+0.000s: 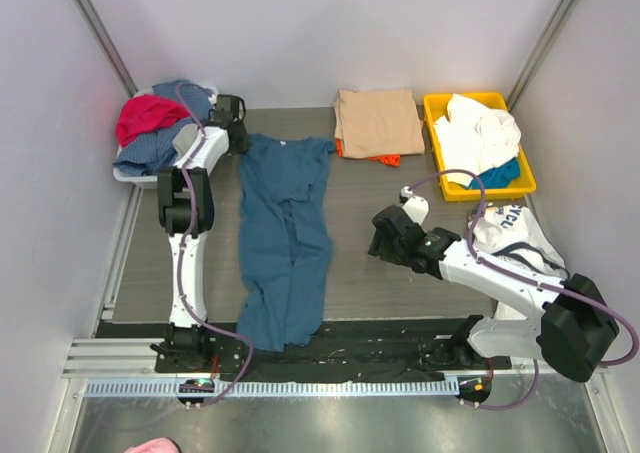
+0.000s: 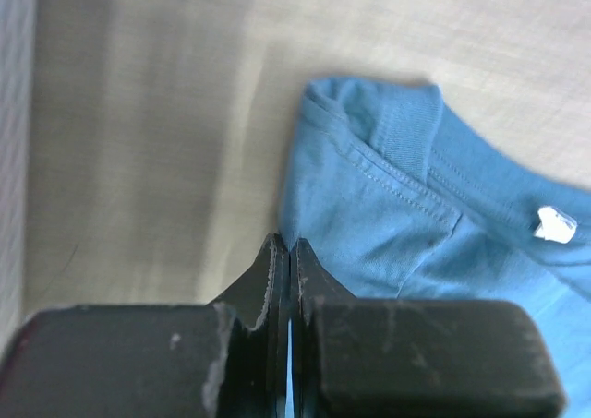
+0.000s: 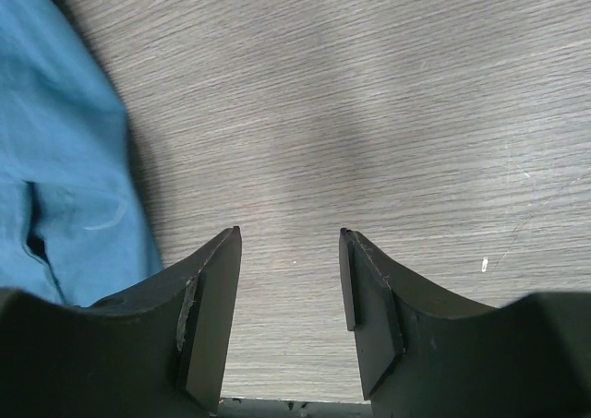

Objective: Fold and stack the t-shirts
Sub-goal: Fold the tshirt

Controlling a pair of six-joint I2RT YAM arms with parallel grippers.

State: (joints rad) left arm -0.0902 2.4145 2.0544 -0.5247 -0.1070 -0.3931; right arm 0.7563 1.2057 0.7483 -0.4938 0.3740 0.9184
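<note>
To fold the dark teal t-shirt (image 1: 285, 243) cleanly, I'd pinch both layers at its edge and carry them across low and evenly. My left gripper (image 2: 283, 252) is closed right at the shirt's shoulder edge by the collar, and it has hold of the cloth. My right gripper (image 3: 288, 252) stands half-open and empty over the table (image 3: 416, 113), with the shirt just to its left.

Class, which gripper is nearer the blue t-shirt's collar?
Left. The left gripper is shut at the shoulder of the blue t-shirt, beside its collar; the right gripper is open over the table, beside the shirt's middle.
</note>
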